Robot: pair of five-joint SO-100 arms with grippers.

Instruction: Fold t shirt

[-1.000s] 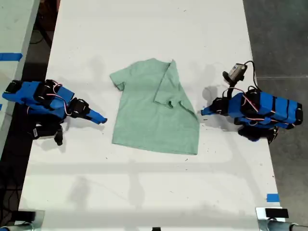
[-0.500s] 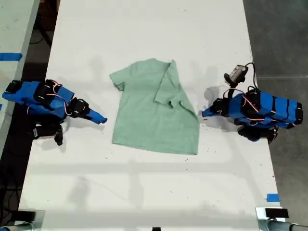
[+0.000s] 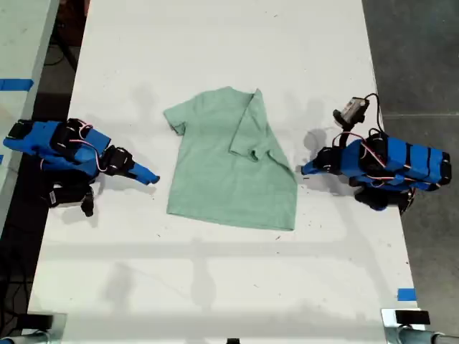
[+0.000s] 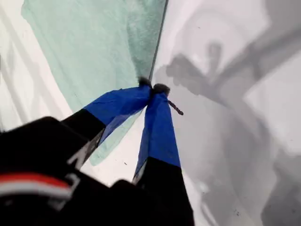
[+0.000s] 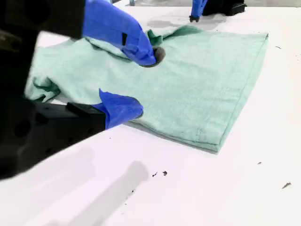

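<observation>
t shirt (image 3: 229,172): pale mint-green, lying flat in the middle of the white table (image 3: 215,43), round neck toward the far end. Pretty smooth overall.

fold so far: the sleeve on the exterior view's right is flipped in over the body. The other sleeve sticks out flat toward the exterior view's left.

hem: straight, with both bottom corners out on the table.

my first gripper (image 3: 304,169): it's on the blue arm at the exterior view's right, low to the table and just beside the shirt's side edge. In the first wrist view (image 4: 153,88) the two blue fingers are pinched together at the tips, right at the line where the cloth (image 4: 94,47) ends. I honestly can't tell if they've got any fabric. Looks like nothing's in them.

my second gripper (image 3: 152,179): it's on the arm at the exterior view's left, near the shirt's lower side edge but with a strip of bare table between. In the second wrist view (image 5: 140,84) the jaws are parted a fair bit with nothing between them, and the shirt (image 5: 197,80) is spread out just past them.

across the shirt: the second wrist view also catches the first gripper (image 5: 195,12) on the far side.
</observation>
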